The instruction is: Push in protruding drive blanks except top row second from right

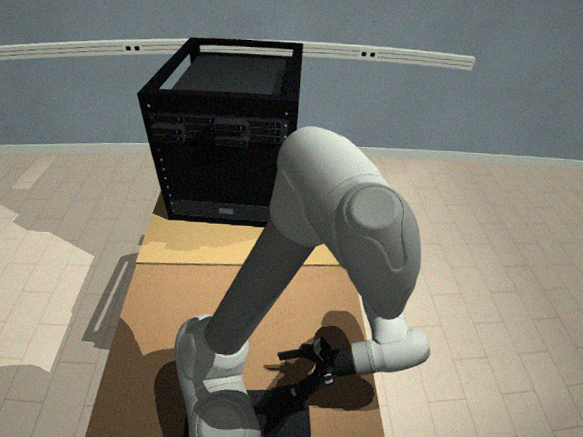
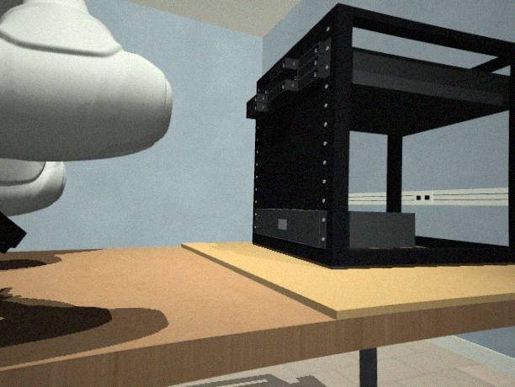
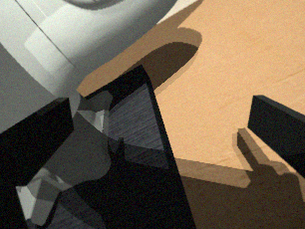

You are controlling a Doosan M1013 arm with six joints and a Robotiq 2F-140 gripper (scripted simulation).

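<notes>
The black open-frame rack (image 1: 218, 136) stands on a light board at the far end of the table; it also shows in the exterior view (image 2: 379, 147). The three rows of drive blanks (image 1: 216, 129) run across the top of its front. From the side (image 2: 290, 76), several blanks stick out further than the others. My gripper (image 1: 292, 374) is open and empty. It hangs low over the near end of the table beside the robot base, far from the rack. In the wrist view (image 3: 154, 129) the two fingers stand wide apart over the black base plate and bare wood.
The light board (image 1: 210, 241) under the rack lies on the darker table top. A grey panel (image 1: 226, 211) sits low in the rack's front. My arm's big elbow (image 1: 346, 215) hides the rack's lower right corner in the top view. The robot base (image 1: 220, 386) is at the table's near end.
</notes>
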